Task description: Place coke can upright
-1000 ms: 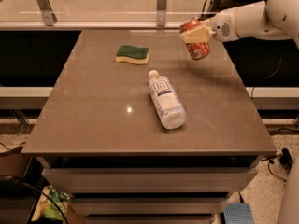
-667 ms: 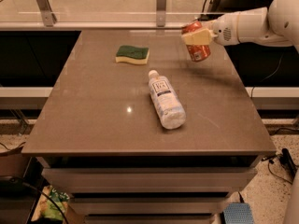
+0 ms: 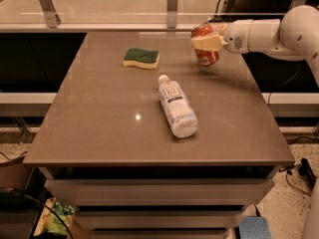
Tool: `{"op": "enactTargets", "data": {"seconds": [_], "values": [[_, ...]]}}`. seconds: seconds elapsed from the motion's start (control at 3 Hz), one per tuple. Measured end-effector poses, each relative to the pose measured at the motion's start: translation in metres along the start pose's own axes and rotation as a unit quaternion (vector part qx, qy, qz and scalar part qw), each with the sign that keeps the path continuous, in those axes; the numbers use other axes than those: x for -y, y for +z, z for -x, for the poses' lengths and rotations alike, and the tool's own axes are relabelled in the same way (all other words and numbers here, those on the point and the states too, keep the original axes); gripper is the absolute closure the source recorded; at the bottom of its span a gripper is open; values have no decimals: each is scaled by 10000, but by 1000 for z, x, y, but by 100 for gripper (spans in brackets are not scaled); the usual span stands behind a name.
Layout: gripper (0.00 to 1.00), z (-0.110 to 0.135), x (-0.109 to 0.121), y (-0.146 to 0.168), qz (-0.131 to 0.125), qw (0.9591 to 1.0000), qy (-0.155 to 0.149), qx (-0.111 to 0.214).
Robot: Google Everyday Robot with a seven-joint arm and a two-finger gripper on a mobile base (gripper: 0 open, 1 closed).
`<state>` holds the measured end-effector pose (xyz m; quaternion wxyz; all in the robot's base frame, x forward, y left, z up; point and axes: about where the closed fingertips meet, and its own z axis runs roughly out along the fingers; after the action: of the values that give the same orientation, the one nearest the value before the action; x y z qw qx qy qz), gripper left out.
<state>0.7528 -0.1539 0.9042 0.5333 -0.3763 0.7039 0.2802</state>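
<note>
table [image 3: 99, 128] | bottle [image 3: 177, 106] lying mid | sponge [image 3: 141, 58] far side | gripper [image 3: 203, 42] over far-right corner, clasping coke can [image 3: 207, 57]

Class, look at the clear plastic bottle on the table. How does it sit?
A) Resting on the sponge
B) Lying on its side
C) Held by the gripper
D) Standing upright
B: the bottle lies on its side in the middle of the table; the gripper, at the far right, is shut on the coke can instead.

Illegible: bottle label [image 3: 172, 94], coke can [image 3: 208, 57] in gripper [image 3: 205, 43]
</note>
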Motion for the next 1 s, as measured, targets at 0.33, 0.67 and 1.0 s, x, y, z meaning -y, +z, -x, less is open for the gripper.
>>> {"op": "enactTargets", "data": {"seconds": [0.33, 0.67, 1.0], "values": [[100, -1, 5, 7, 104, 9996, -98, 246], [100, -2, 10, 8, 204, 9982, -138, 550], [100, -7, 15, 5, 278, 9962, -98, 819]]}}
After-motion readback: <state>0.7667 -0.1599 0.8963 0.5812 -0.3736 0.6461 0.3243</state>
